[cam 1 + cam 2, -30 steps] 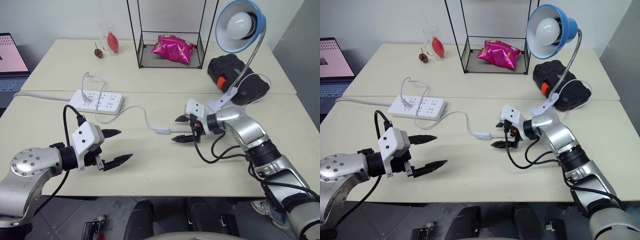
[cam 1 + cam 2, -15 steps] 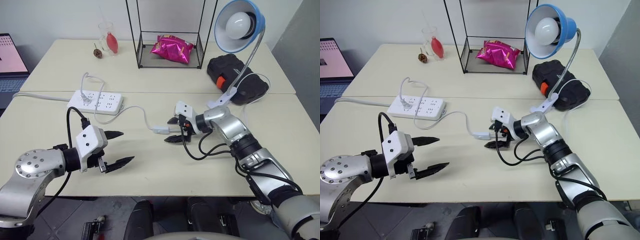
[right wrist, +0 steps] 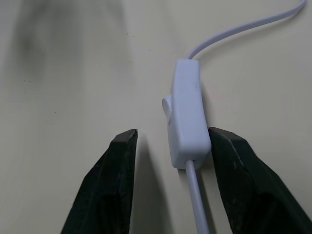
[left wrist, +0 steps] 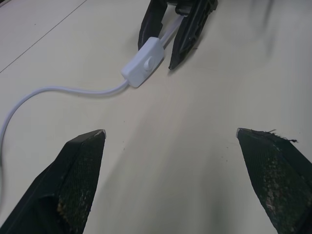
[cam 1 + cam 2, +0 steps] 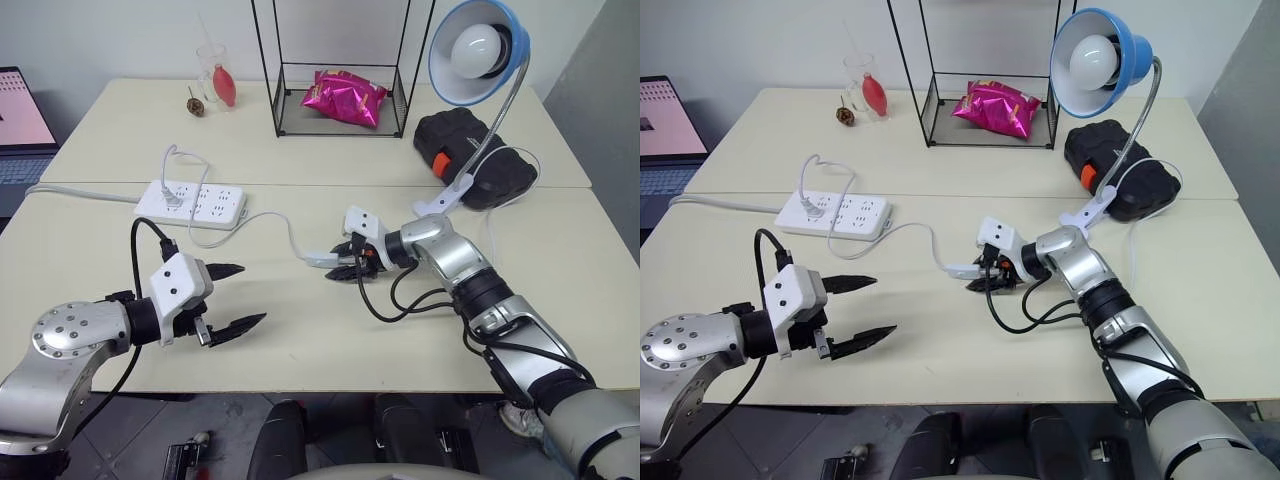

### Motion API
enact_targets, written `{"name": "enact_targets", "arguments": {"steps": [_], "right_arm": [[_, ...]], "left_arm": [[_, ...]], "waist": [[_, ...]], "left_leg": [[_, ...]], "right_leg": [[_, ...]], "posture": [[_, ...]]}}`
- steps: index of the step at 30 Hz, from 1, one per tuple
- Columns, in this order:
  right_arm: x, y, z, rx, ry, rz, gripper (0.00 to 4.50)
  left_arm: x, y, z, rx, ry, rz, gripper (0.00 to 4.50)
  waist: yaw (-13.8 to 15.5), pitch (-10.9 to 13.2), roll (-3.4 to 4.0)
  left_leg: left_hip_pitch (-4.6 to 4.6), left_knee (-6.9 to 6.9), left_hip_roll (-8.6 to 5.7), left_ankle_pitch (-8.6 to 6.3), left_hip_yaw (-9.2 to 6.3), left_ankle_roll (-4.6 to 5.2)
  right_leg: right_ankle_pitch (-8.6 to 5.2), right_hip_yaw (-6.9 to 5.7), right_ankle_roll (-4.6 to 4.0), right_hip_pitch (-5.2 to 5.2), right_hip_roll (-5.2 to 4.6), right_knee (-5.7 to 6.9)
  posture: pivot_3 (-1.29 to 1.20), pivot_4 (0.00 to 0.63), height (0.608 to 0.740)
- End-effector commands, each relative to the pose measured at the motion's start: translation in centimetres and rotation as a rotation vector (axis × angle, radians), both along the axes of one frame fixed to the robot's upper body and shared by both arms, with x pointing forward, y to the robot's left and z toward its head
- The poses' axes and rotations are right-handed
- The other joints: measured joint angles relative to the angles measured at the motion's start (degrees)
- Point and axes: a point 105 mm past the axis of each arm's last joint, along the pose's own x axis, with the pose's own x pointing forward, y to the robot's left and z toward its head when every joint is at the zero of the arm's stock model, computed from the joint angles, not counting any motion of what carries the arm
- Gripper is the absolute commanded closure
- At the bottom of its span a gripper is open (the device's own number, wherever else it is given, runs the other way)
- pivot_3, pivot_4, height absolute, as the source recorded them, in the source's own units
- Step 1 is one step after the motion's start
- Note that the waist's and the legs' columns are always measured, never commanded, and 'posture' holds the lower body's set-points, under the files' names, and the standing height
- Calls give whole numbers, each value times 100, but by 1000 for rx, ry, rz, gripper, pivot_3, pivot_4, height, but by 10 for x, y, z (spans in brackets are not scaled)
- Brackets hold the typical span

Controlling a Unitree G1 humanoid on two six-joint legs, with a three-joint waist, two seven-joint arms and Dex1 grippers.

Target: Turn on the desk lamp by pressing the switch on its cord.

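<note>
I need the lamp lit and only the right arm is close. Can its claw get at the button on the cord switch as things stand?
Probably yes. The right claw already straddles the switch, one finger against its side, the other apart on the button side. Bare table surrounds it; nothing blocks.

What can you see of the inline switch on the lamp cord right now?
The switch is a small white oblong of smooth plastic lying flat on the beige table, with a small rocker button on one long side. The thin white cord leaves both ends. It sits between the right tool's two black fingers: one finger rests against its plain side, while a gap remains between the other finger and the button side. The lamp's bulb looks unlit.
</note>
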Motion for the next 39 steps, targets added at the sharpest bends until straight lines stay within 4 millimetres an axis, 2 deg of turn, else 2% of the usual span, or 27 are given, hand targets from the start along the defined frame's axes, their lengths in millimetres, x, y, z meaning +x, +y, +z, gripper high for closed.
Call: {"name": "enact_targets", "arguments": {"steps": [1, 5, 6, 13, 22, 34, 39], "right_arm": [[3, 3, 16, 15, -62, 30, 3204], [1, 2, 16, 13, -67, 40, 4083], [0, 2, 17, 15, -68, 46, 4126], [-13, 2, 33, 39, -102, 113, 4122], [-38, 3, 52, 68, -129, 176, 4122], [-47, 9, 57, 76, -148, 185, 4122], [-49, 9, 56, 73, -148, 190, 4122]], "left_arm": [[2, -2, 4, -12, -28, -9, 0], [3, -2, 4, -16, -29, -6, 0], [3, -2, 4, -17, -29, -6, 0], [9, -12, 14, -81, -34, -32, 0], [27, -40, 35, -125, -22, -178, 0], [40, -64, 19, -48, 27, -292, 0], [43, -65, 15, -28, 30, -300, 0]], "waist": [[0, 0, 0], [0, 0, 0], [0, 0, 0], [8, 0, 0], [8, -1, -1], [4, 0, -1], [-3, 0, -1]], "left_leg": [[0, 0, 0, 0, 0, 0], [0, 0, 0, 0, 0, 0], [0, 0, 0, 0, 0, 0], [-2, 1, -1, 0, -1, 0], [-2, 2, -3, 0, -11, 0], [-5, 0, -3, 0, -11, 0], [-5, 1, -3, 0, -11, 0]], "right_leg": [[0, 0, 0, 0, 0, 0], [0, 0, 0, 0, 0, 0], [0, 0, 0, 0, 0, 0], [0, 0, 1, 0, 0, 0], [-11, -8, 21, 4, 2, 2], [-10, -6, 19, 1, 5, 1], [-10, -5, 19, 1, 5, 2]], "posture": [[0, 150, 740], [0, 150, 740], [0, 150, 740], [0, 150, 740], [0, 150, 740], [0, 150, 740], [0, 150, 740]]}}
